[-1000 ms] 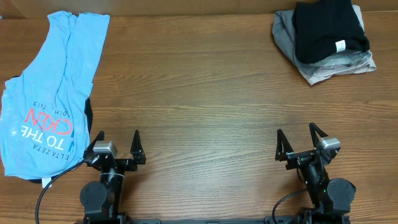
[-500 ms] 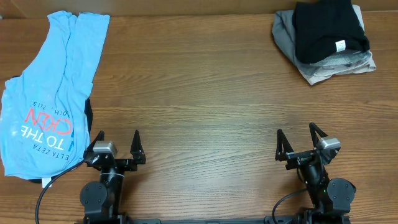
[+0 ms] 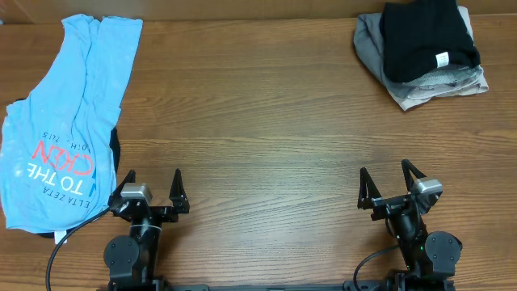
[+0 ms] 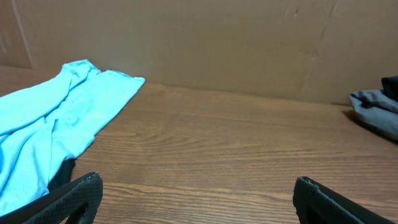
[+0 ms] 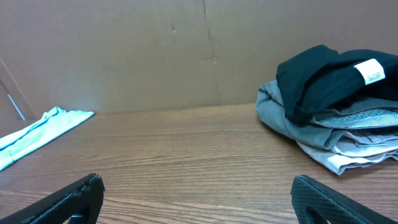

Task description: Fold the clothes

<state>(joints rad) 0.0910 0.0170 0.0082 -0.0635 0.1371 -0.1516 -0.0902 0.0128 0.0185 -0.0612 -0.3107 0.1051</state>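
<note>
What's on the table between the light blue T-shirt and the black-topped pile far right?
Nothing: the overhead view shows only bare wooden tabletop between the light blue printed T-shirt and the grey folded pile topped by black fabric.

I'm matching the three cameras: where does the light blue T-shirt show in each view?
Overhead: the light blue T-shirt lies along the left edge.
Left wrist: left side, cut by the frame's edge.
Right wrist: a thin strip at far left.
Shared landmark: the clothes pile, at right in all three.
</note>
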